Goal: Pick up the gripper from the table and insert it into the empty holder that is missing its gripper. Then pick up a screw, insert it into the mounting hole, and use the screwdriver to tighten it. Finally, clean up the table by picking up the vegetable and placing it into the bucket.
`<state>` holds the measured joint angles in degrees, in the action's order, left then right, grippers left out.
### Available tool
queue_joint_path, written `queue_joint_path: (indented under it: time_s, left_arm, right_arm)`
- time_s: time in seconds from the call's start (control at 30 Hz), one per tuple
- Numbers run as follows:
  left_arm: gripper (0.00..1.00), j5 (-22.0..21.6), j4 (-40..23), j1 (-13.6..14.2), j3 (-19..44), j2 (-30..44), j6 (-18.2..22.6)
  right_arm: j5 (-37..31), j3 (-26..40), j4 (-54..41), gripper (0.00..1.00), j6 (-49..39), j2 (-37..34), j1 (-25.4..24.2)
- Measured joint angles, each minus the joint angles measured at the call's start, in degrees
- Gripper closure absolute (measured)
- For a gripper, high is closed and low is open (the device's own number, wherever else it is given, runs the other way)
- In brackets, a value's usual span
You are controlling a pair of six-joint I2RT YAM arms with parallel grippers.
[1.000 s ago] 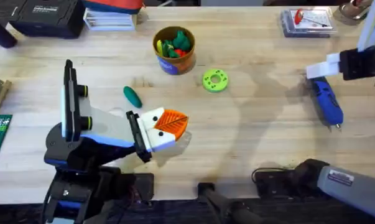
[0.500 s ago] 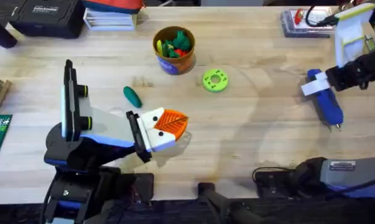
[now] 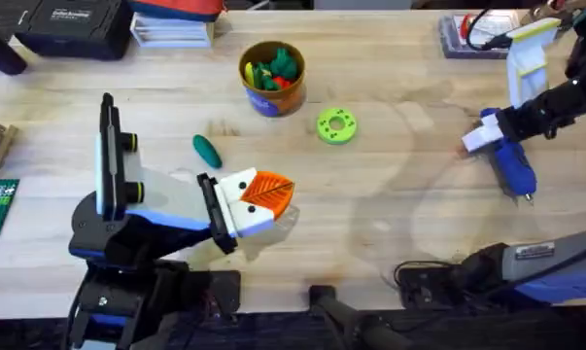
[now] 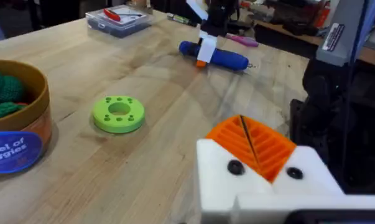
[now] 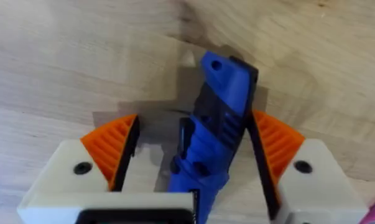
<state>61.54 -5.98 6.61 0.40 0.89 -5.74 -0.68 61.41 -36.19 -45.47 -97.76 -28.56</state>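
At the lower left of the overhead frame the left gripper (image 3: 258,199) is resting low over the table with its orange-padded fingers pressed together and nothing between them. It is lying well apart from the tool. The vegetable (image 3: 206,151) is sitting just above it in that frame, near its fingers, and the bucket (image 3: 270,97) is standing further up toward the top centre, already holding several toy pieces.

Across the table, at the right edge of the overhead frame, the right gripper (image 5: 190,149) is hanging over the screwdriver (image 5: 215,130), so this arm is plainly the nearer one. In the right wrist view the jaws are standing wide, one orange pad on each side of the blue handle. The right pad is lying close against the handle, the left one apart from it, and the grip is not closed.

The screwdriver (image 3: 509,160) is lying flat on the table (image 3: 390,214), and in the overhead frame its long axis is running from upper left to lower right, metal tip toward the lower right. The handle is sitting slightly skewed between the pads, so closing them should meet its sides.
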Motion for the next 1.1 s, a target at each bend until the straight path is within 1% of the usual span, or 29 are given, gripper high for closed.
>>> queue_joint_path:
  time_s: [0.13, 0.37, 0.47, 0.5, 0.63, 0.67, 0.7, 0.73, 0.77, 0.8, 0.83, 1.1]
  left_arm:
    - [0.992, 0.0, 0.0, 0.0, 0.0, 0.0, 0.0]
    - [0.992, 0.0, 0.0, 0.0, 0.0, 0.0, 0.0]
    - [0.992, 0.0, 0.0, 0.0, 0.0, 0.0, 0.0]
    - [0.992, 0.0, 0.0, 0.0, 0.0, 0.0, 0.0]
    - [0.992, 0.0, 0.0, 0.0, 0.0, 0.0, 0.0]
    - [0.992, 0.0, 0.0, 0.0, 0.0, 0.0, 0.0]
    - [0.992, 0.0, 0.0, 0.0, 0.0, 0.0, 0.0]
    - [0.993, 0.0, 0.0, 0.0, 0.0, 0.0, 0.0]
    - [0.993, 0.0, 0.0, 0.0, 0.0, 0.0, 0.0]
    - [0.993, 0.0, 0.0, 0.0, 0.0, 0.0, 0.0]
    - [0.992, 0.0, 0.0, 0.0, 0.0, 0.0, 0.0]
    - [0.993, 0.0, 0.0, 0.0, 0.0, 0.0, 0.0]
  right_arm:
    - [1.4, 0.0, -0.2, 0.037, 0.5, -0.2, -1.0]
    - [3.6, 0.0, -0.1, 0.163, 1.7, -0.5, -2.9]
    - [4.8, 0.0, -0.2, 0.198, 1.8, -0.6, -3.2]
    - [5.1, 0.0, 1.0, 0.324, 1.8, -0.7, -3.2]
    - [5.1, 0.0, 1.5, 0.481, 2.0, -0.8, -3.2]
    - [5.1, 0.0, 1.7, 0.555, 2.0, -0.8, -3.2]
    - [5.0, 0.0, 1.9, 0.662, 2.0, -0.8, -3.2]
    - [5.0, 0.0, 2.1, 0.745, 1.9, -0.9, -3.2]
    - [4.9, 0.0, 2.5, 0.874, 1.9, -1.1, -3.2]
    - [4.8, 0.0, 2.8, 0.96, 2.2, -1.2, -3.2]
    - [4.8, 0.0, 2.9, 0.98, 2.2, -1.2, -3.3]
    - [4.5, 0.0, 2.9, 0.975, 2.2, -1.2, -2.9]
